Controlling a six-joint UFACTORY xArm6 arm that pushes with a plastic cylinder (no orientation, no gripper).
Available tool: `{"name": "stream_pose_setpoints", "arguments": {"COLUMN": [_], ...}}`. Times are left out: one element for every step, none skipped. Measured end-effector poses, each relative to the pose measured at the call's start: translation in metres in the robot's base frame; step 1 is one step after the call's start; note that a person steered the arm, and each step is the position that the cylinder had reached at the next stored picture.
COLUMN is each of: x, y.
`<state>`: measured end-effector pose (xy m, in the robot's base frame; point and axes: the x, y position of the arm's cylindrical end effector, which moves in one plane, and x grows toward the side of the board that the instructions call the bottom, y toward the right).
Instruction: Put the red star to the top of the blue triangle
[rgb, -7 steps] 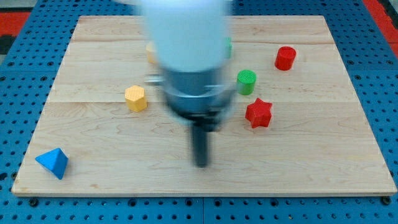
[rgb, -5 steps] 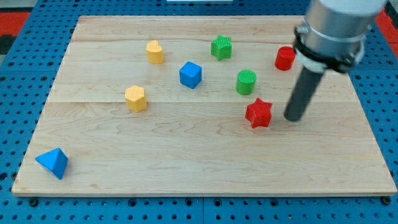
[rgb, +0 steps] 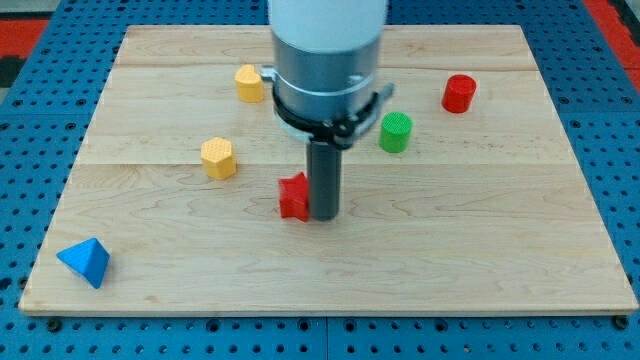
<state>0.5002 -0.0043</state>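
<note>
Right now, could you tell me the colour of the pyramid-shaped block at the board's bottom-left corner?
Blue: the blue triangle, clearest in the camera view.

My tip (rgb: 324, 215) stands mid-board, touching the right side of the red star block (rgb: 294, 196). The blue triangle block (rgb: 84, 261) lies in the wooden board's (rgb: 500, 260) bottom-left corner, well apart.

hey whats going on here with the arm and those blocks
The arm is sliding its rod across a wooden board. My tip sits right against the view's right side of the red star, near the board's middle. The blue triangle lies far off at the view's bottom left, so the star is not yet above it. Two yellow blocks, a green cylinder and a red cylinder sit untouched.
</note>
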Motion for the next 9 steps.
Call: {"name": "stream_pose_setpoints", "arguments": {"x": [-0.031,-0.037,-0.020,0.001,-0.012,-0.005,-0.005,-0.005,-0.020], "y": [-0.007,-0.040,-0.089,-0.135,-0.184,-0.201,-0.219,-0.229,-0.232]}}
